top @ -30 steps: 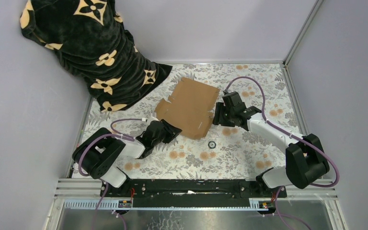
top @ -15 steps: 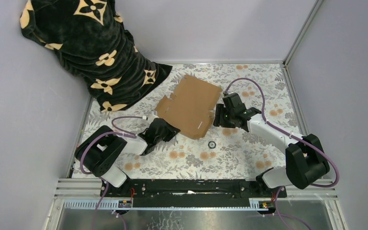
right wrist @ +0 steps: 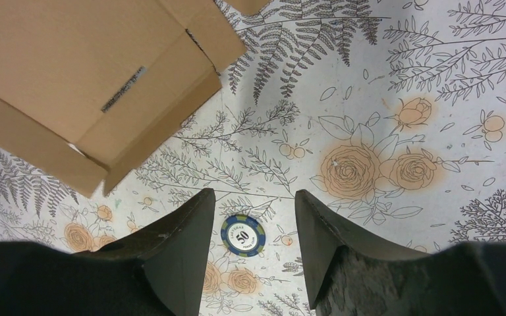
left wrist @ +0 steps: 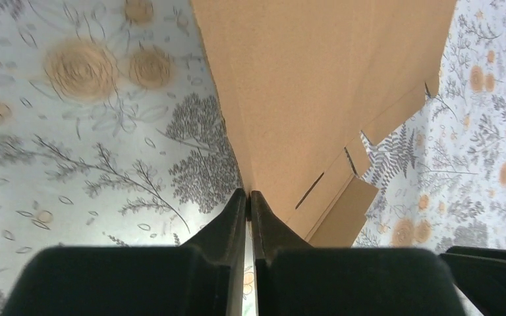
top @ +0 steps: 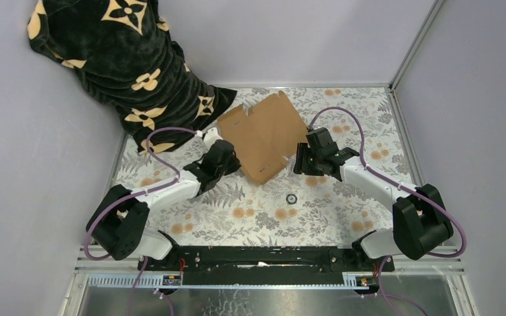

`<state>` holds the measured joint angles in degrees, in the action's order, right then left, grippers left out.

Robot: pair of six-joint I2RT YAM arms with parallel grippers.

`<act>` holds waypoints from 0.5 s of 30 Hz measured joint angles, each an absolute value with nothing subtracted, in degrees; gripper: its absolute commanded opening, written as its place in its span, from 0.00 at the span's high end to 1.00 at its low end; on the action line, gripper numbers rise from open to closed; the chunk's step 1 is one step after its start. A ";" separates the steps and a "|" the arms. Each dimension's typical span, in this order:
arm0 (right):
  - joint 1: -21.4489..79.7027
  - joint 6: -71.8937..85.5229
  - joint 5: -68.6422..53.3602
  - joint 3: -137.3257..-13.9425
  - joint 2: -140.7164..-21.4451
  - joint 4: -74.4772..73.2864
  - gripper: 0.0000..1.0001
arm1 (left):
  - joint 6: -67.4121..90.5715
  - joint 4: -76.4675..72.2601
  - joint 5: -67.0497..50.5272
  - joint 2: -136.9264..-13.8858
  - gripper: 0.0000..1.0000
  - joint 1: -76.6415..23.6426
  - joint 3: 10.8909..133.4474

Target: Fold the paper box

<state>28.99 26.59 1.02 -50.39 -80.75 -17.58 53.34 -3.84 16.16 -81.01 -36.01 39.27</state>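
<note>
Overhead, the paper box [top: 263, 135]: is sitting mid-table between the two arms, appearing tilted, with its notched far-left edge just beside the black patterned blanket [top: 128, 72].
Overhead, left gripper [top: 229, 160]: is meeting the box at its near-left edge.
Overhead, right gripper [top: 301, 160]: is standing just beside the box's right edge; contact cannot be told here.
Overhead, long axis: is proving hard to read on the tilted sheet.
Left wrist, hold: the jaws are pinching almost together on the thin cardboard edge, and the sheet is rising ahead and to the right, creases and a slit showing.
Right wrist, hold: the fingers are standing moderately apart and are gripping nothing.
Right wrist, box position: is lying ahead and to the left of the fingers, clear of them, one flap already bending along its crease.
Right wrist, stray item: a blue poker chip [right wrist: 242, 235] is lying on the floral table cover [right wrist: 435, 79] below the gap.
Judgement, deciding relation: the left arm is anchoring the sheet; the free right edge is facing the right gripper, so that arm is the better placed for folding.
</note>
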 measured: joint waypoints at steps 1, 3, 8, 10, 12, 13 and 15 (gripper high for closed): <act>28.99 26.55 1.02 -50.39 -80.75 -17.61 0.44 | 51.55 -1.58 16.84 -81.01 0.91 -36.01 40.99; 28.99 26.46 1.02 -50.50 -80.71 -17.93 0.44 | 48.12 2.42 18.02 -81.01 0.91 -36.01 44.25; 28.99 26.06 1.06 -51.16 -79.53 -19.11 0.44 | 41.45 10.79 19.73 -81.65 0.91 -36.01 50.06; 28.99 25.78 1.13 -51.96 -78.96 -19.66 0.44 | 39.24 13.89 20.14 -82.74 0.91 -36.01 52.38; 28.99 25.56 1.26 -52.84 -78.28 -20.23 0.44 | 37.12 17.76 20.53 -84.42 0.91 -36.01 55.22; 28.99 25.43 1.43 -53.25 -77.95 -20.51 0.44 | 36.21 19.44 20.67 -85.23 0.91 -36.01 56.53; 28.99 25.17 1.58 -53.98 -77.41 -20.80 0.44 | 34.54 22.61 20.91 -86.52 0.91 -36.01 58.92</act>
<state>28.99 25.17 1.58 -53.98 -77.41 -20.80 34.54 22.61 20.91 -86.52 -36.01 58.92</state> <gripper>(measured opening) 0.560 0.090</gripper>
